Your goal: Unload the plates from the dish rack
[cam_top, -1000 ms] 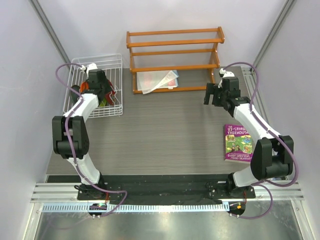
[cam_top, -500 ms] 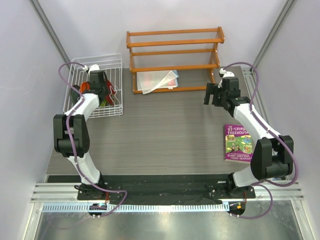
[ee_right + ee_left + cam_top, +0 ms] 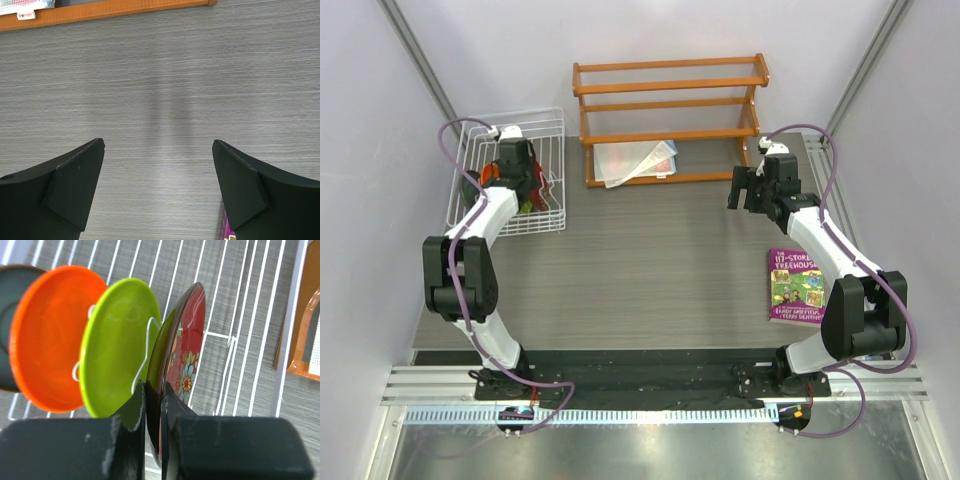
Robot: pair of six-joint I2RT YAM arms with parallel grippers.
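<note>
The white wire dish rack (image 3: 548, 118) stands at the table's back left. In it the plates stand on edge in a row: dark teal (image 3: 9, 325), orange (image 3: 50, 335), lime green (image 3: 117, 340), and dark red with flowers (image 3: 189, 350). My left gripper (image 3: 155, 396) is down inside the rack, shut on the near rim of the dark red plate, one finger on each face. From above, the left gripper (image 3: 517, 175) hides most of the plates. My right gripper (image 3: 157, 150) hangs open over bare table at the right (image 3: 748, 190), holding nothing.
An orange wooden three-tier shelf (image 3: 670, 88) stands at the back centre, with a plastic sleeve of papers (image 3: 635, 160) under it. A purple book (image 3: 796, 285) lies flat at the right, beside my right arm. The rack's wire walls enclose the left gripper.
My left gripper has shut on the dark red plate's rim and the left arm has shifted slightly. The right arm has not moved.
</note>
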